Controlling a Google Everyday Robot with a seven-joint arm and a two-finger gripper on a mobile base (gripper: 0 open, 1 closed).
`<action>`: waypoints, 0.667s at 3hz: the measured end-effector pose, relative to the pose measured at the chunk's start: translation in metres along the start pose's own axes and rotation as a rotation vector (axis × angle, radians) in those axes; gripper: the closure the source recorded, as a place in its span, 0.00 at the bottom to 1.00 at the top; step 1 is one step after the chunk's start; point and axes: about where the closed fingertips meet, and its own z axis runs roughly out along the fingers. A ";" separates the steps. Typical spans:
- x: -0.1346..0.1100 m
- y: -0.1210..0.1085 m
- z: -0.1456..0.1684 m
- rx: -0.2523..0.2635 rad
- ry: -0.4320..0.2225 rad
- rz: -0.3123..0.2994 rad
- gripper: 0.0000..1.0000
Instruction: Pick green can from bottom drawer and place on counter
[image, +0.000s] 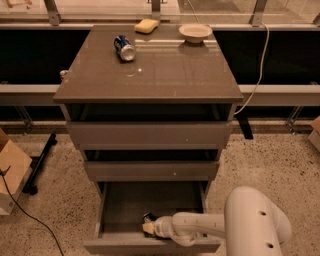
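The bottom drawer (120, 245) is pulled open below two other drawers. My gripper (149, 228) reaches in from the right, low inside the drawer near its front wall, on a white arm (200, 226). A small dark object with a pale end (147, 217) sits just behind the gripper tip, touching or nearly touching it; it may be the green can, but its label does not show. The counter (165, 75) is the glossy grey-brown top of the cabinet.
A blue can (124, 48) lies on its side at the counter's back left. A yellow sponge (146, 26) and a pale bowl (195, 32) sit at the back edge. A cardboard box (10, 170) stands on the floor at the left. A white cable (257, 75) hangs at the right.
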 end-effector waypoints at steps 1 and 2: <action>-0.011 0.004 -0.013 -0.031 -0.059 0.032 0.88; -0.051 0.001 -0.045 -0.097 -0.161 0.030 1.00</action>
